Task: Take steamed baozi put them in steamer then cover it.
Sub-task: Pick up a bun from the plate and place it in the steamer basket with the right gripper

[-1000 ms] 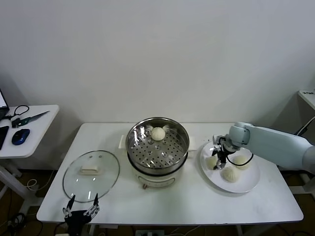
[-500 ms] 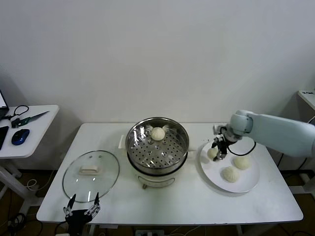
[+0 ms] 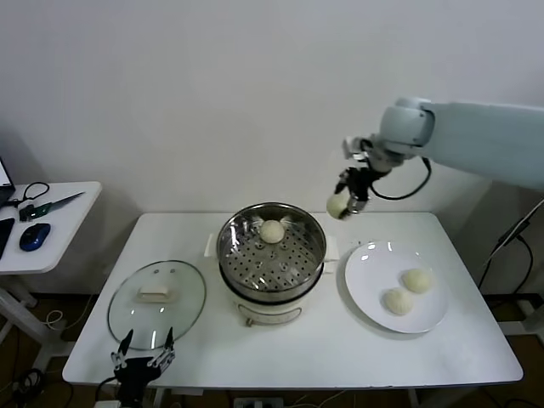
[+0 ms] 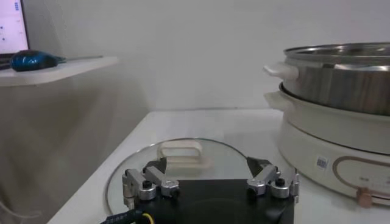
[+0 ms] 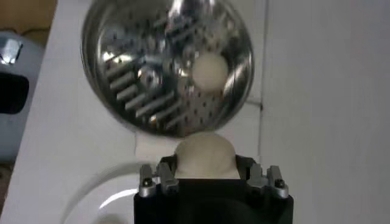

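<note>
My right gripper (image 3: 342, 202) is shut on a cream-white baozi (image 3: 337, 204) (image 5: 206, 155), held in the air to the right of and above the steamer (image 3: 272, 259). One baozi (image 3: 273, 230) (image 5: 211, 69) lies on the perforated tray inside the steel steamer (image 5: 116, 55). Two more baozi (image 3: 417, 280) (image 3: 397, 301) rest on the white plate (image 3: 370, 276). The glass cover (image 3: 157, 302) (image 4: 183, 173) lies flat on the table left of the steamer, handle up. My left gripper (image 3: 143, 361) (image 4: 207, 176) waits open at the table's front edge, just before the cover.
A small side table (image 3: 47, 225) at the far left carries a blue mouse (image 3: 36, 235) and cables. The white work table (image 3: 297, 357) ends close in front of the steamer. The steamer's cream base (image 4: 335, 140) shows beside the cover in the left wrist view.
My right gripper closed on a baozi on the plate, lifted it and carried it up and left toward the steamer. The left arm stayed still.
</note>
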Controlling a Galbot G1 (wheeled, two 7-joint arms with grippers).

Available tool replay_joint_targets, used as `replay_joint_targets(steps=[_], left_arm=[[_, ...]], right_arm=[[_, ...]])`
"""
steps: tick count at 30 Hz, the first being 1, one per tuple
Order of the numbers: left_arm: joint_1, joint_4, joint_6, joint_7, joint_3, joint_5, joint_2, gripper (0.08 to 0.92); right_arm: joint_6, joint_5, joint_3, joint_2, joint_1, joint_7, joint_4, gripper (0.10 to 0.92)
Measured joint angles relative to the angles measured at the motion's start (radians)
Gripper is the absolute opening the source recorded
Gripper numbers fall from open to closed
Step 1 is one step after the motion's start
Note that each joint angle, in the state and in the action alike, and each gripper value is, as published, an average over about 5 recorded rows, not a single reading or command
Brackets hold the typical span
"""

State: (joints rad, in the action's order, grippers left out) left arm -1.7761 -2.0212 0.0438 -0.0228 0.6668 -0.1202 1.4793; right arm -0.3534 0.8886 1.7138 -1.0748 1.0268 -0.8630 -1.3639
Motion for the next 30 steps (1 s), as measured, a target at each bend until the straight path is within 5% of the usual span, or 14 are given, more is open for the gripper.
replay_joint_targets(steps=[25, 30], left_arm=[[0.019, 0.008, 0.013, 0.002, 0.015, -0.004, 0.002, 0.823], [0.018, 0.009, 0.014, 0.002, 0.016, -0.004, 0.003, 0.823]], right_arm=[[-0.075, 0.004, -0.043, -0.426, -0.320, 0.138, 0.226, 0.645], [-0.072, -0.013, -0.048, -0.451, -0.355, 0.147, 0.263, 0.710]])
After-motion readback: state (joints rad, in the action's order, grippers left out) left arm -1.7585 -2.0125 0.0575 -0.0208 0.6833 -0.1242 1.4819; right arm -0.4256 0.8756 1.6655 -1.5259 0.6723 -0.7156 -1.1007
